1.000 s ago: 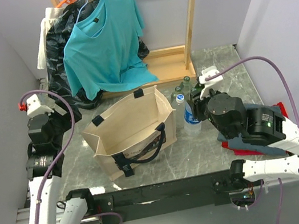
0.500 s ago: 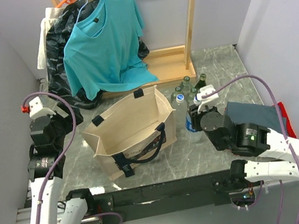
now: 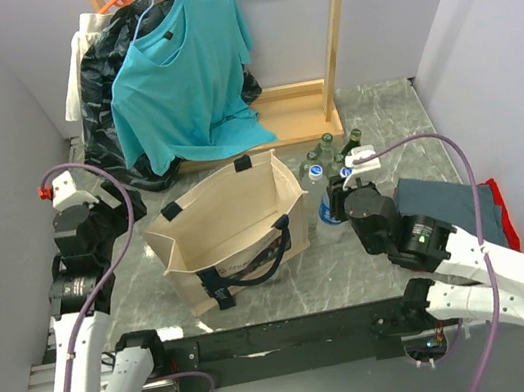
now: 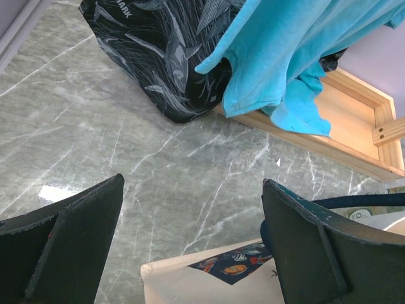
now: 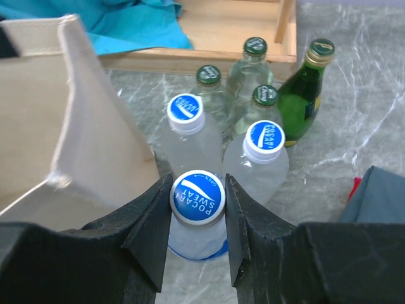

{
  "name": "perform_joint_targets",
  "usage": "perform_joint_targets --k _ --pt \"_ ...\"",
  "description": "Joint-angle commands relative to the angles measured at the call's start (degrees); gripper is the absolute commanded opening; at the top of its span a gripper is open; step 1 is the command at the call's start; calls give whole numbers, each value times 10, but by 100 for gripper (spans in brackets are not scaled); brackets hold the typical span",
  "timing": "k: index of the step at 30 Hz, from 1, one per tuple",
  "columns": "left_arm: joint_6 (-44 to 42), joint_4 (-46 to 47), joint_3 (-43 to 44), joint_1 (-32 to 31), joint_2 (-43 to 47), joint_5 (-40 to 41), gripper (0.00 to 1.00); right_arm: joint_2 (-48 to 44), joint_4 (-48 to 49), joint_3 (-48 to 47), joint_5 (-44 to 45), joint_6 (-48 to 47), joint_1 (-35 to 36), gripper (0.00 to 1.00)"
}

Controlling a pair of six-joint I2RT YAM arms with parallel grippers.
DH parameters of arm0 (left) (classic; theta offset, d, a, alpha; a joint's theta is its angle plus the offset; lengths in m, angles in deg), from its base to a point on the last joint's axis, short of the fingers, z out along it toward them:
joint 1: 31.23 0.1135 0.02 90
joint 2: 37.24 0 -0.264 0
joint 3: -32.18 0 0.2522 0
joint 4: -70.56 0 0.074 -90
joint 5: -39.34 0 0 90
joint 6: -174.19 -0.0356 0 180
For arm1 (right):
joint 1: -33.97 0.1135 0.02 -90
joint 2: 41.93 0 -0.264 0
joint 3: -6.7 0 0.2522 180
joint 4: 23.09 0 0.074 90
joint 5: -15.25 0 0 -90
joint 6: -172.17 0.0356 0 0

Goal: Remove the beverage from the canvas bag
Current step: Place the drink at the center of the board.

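Grey stone table, smooth and shiny. The bottle stands out of the canvas bag, just beside it at 3 o'clock. The right gripper pinches its round blue-and-white cap. The left gripper, at 9 o'clock, is wide apart and empty. I think: open slowly, lift straight up, so the other bottles close by don't tip. Clear plastic is squashy; the bag is stiff, boxy cloth.

We are pinching a Pocari Sweat bottle by its cap.
Our right gripper is pressing its two fingers against either side of the blue-and-white cap. Just beyond the fingertips, two matching bottles are standing, with four glass bottles behind them. The canvas bag is showing its beige wall on the fingers' left.
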Motion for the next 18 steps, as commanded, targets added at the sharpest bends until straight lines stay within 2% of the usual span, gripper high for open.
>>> perform_joint_targets --k 1,9,18 --pt "-9 8 -3 -1 11 6 96 -16 105 -4 -29 27 -38 0" --pt "-7 16 -16 -1 14 -4 96 5 111 1 -56 24 -50 0" --pt "-15 16 -14 -1 16 0 96 43 134 7 -43 22 -49 0"
